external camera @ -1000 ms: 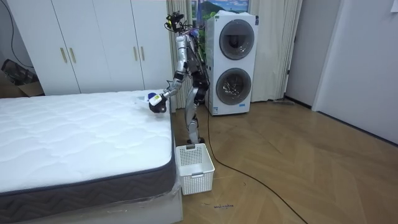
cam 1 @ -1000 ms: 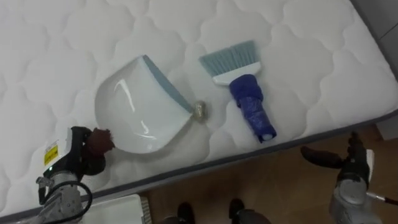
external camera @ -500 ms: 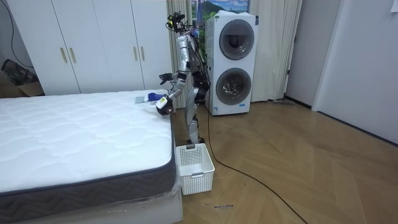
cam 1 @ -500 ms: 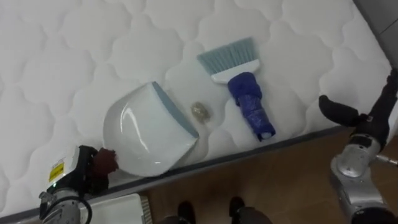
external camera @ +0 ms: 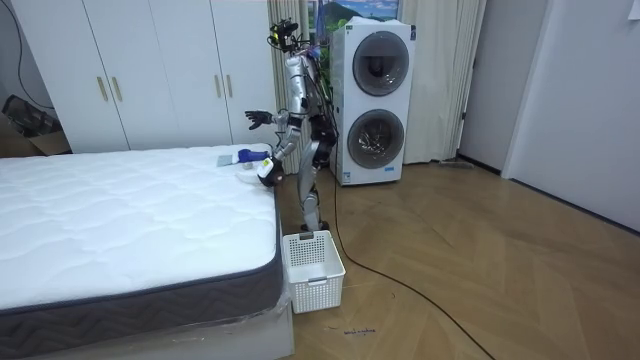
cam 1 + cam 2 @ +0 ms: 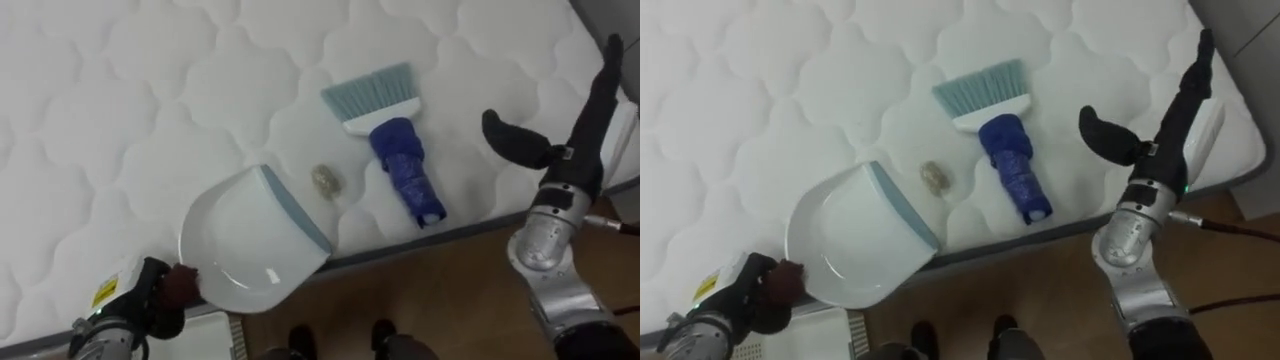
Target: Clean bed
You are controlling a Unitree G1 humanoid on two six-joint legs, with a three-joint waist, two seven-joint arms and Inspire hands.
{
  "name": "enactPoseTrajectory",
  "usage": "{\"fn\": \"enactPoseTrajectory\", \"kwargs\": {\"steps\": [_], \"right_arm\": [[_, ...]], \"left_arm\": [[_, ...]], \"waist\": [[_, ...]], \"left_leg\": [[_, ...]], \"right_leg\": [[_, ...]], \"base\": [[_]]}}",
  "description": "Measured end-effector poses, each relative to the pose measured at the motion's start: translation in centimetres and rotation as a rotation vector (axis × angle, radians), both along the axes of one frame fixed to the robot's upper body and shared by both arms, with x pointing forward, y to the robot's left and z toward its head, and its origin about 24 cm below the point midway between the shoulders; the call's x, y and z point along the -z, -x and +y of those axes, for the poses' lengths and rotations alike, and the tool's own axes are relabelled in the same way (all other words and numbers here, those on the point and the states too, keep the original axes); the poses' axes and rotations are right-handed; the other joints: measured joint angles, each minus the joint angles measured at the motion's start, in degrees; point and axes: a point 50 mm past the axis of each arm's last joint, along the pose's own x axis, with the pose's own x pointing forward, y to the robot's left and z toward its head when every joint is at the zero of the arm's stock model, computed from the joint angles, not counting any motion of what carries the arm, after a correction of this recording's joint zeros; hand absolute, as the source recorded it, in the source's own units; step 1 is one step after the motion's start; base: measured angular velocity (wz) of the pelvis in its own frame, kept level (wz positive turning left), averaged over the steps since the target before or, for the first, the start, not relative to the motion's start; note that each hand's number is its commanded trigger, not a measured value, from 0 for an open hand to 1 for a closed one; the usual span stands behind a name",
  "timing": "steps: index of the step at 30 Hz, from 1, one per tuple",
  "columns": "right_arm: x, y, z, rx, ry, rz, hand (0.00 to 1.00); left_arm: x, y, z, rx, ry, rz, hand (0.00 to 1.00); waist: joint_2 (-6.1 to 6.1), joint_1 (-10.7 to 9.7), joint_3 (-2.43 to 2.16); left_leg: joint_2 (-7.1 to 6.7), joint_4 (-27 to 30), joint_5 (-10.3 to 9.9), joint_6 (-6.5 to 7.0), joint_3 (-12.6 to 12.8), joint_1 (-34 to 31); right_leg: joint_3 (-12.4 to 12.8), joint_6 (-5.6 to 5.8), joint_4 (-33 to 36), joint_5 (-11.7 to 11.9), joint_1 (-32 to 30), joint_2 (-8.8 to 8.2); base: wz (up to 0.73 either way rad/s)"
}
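Note:
A white dustpan (image 6: pixel 250 245) with a grey-blue lip lies at the near edge of the white mattress (image 6: pixel 120 120), partly overhanging it. My left hand (image 6: pixel 160 295) is shut on its handle at the lower left. A small crumpled scrap (image 6: pixel 325 180) lies just beyond the lip, apart from it. To the scrap's right lies a hand brush (image 6: pixel 398 160) with pale blue bristles and a blue handle. My right hand (image 6: pixel 545 140) hangs open above the mattress edge, right of the brush and not touching it.
I stand at the bed's corner by the stacked washing machines (image 5: pixel 375 100). A white slatted basket (image 5: pixel 313 268) stands on the wood floor against the bed's side. White wardrobes (image 5: pixel 150 70) line the wall behind the bed.
The dustpan has been drawn back from the scrap toward the mattress edge with my left hand. My right hand has risen from beyond the bed edge to beside the brush.

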Motion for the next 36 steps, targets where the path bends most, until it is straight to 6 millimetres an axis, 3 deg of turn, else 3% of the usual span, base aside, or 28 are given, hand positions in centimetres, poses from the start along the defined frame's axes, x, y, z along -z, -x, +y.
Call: {"fn": "enactPoseTrajectory", "kwargs": {"steps": [9,14,19,22,26,36], "right_arm": [[2.2,0.2,2.7,-0.203,0.004,0.146,0.0],[5.0,0.9,2.1,-0.218,-0.052,0.31,0.0],[6.3,1.2,1.6,-0.249,-0.083,0.405,0.0],[6.5,0.9,1.2,-0.237,-0.12,0.424,0.0],[5.9,0.0,1.0,-0.222,-0.144,0.413,0.0],[6.4,-0.1,0.6,-0.218,-0.143,0.469,0.0]], "left_arm": [[0.1,-0.2,-0.4,0.043,0.021,0.046,1.0],[0.1,-0.6,-0.3,0.058,-0.001,0.061,1.0],[-0.1,-1.0,-0.4,0.063,-0.002,0.049,1.0],[-0.2,-1.2,-0.4,0.064,-0.001,0.044,1.0],[-0.6,-2.0,-0.4,0.045,0.016,0.013,1.0],[-1.9,-4.2,-0.7,0.044,0.009,-0.055,1.0]], "waist": [[0.07,1.3,-0.03],[0.27,3.1,0.11],[0.65,3.3,0.36],[0.69,3.4,0.56],[0.73,3.4,1.26],[0.67,5.5,1.48]], "left_leg": [[0.12,-0.7,0.0,0.0,-0.2,1.3],[0.26,-0.9,0.0,0.03,-0.4,2.1],[0.21,-0.8,-0.1,0.02,-1.4,1.3],[0.17,-0.7,-0.1,0.02,-1.4,1.2],[0.12,-0.2,-0.1,0.03,-1.3,-0.4],[0.36,2.6,-0.2,-0.02,-1.6,-3.9]], "right_leg": [[-0.8,0.0,-1.2,0.0,1.9,-0.06],[-1.8,-0.02,-1.9,0.1,3.1,-0.15],[-2.7,-0.08,-1.4,0.1,3.0,-0.25],[-2.8,-0.08,-1.2,0.1,2.8,-0.31],[-2.6,-0.12,-0.2,0.1,0.9,-0.4],[-3.0,-0.61,2.2,-1.0,-2.0,-1.17]], "base": [[0.02],[0.03],[0.1],[0.0],[0.0],[0.03]]}}
